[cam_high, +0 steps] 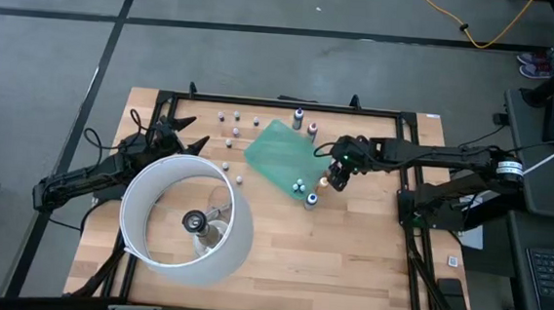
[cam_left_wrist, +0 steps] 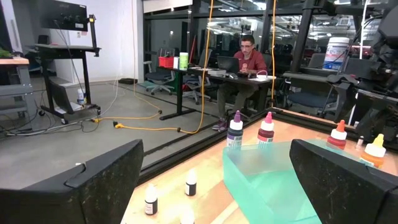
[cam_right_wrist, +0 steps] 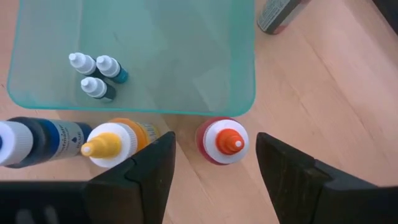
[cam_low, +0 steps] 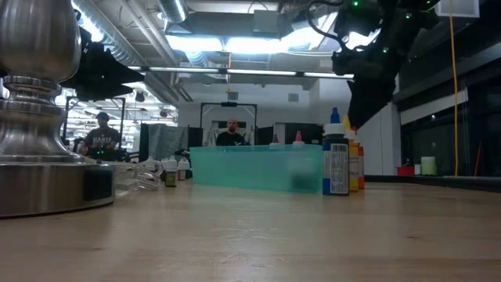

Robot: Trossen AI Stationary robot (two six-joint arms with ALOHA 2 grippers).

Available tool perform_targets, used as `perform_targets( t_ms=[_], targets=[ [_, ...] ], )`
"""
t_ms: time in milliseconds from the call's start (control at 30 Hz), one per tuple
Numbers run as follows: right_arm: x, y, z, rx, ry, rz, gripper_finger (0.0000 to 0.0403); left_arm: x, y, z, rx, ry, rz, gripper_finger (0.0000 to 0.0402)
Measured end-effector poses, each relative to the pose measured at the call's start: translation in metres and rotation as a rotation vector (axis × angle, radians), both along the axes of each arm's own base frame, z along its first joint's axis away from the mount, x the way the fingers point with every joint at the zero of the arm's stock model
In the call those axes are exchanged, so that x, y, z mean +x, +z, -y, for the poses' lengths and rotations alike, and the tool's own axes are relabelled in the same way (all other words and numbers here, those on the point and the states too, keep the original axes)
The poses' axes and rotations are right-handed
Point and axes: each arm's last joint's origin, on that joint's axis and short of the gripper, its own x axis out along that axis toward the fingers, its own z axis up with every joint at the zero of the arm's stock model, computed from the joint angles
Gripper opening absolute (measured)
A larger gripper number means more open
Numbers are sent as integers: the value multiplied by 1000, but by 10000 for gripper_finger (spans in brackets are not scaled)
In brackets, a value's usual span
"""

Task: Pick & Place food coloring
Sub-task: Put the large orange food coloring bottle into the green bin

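Right end effector [cam_right_wrist: 211,168] hangs directly above the red bottle with the orange cap [cam_right_wrist: 222,142], fingers about half open with the cap framed between them in the wrist view, nothing gripped yet — that stance looks like an approach for a straight-down pinch on this one. The red bottle stands upright on the table [cam_high: 368,249] just off the edge of the green glass tray [cam_right_wrist: 186,56], beside a yellow-capped orange bottle [cam_right_wrist: 115,142] and a larger dark blue bottle [cam_right_wrist: 37,142]; those neighbours sit close, so the descent wants to stay centred or it may knock the yellow one. Three small white-capped bottles [cam_right_wrist: 96,76] already stand inside the tray, which suggests the tray is the drop spot and the job is partly along. More tiny bottles [cam_high: 235,123] are scattered across the far side of the table, to the left of the tray. The left end effector [cam_high: 185,139] waits by the big white ring lamp [cam_high: 186,219], its fingers spread, holding nothing.
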Motion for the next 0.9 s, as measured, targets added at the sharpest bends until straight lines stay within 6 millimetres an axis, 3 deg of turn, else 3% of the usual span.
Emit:
perform_targets(
  t_ms=[267,633,900],
  targets=[
    [0,0,0,-10,-4,6,223,0,0,0,0,0,0,400],
    [-8,-28,3,-20,-11,-12,223,0,0,0,0,0,0,400],
    [-5,-27,7,-44,11,17,223,0,0,0,0,0,0,400]
  ],
)
